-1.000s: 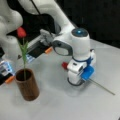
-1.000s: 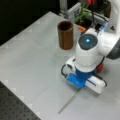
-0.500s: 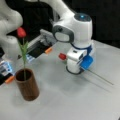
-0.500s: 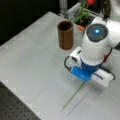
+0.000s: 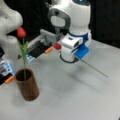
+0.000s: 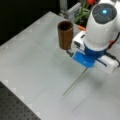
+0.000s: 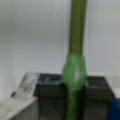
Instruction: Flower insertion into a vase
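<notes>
Currently, in a front view, the vase (image 5: 27, 85) stands upright on the table (image 5: 75, 100), at about 8 o'clock from the pincer (image 5: 78, 55) and well apart from it. One tulip (image 5: 22, 47) already stands inside it, red head up. The pincer grips a second flower's thin stem (image 5: 93, 68), which slants toward 4 o'clock; its red bud (image 5: 57, 46) shows at 10 o'clock.

In a front view, the vase (image 6: 65, 33) sits at 10 o'clock, well apart from the pincer (image 6: 83, 60); the stem (image 6: 75, 82) points to 7 o'clock over bare table (image 6: 30, 62).

Wrist view alone shows the pincer (image 7: 73, 87) pressed onto the green stem (image 7: 76, 37).
</notes>
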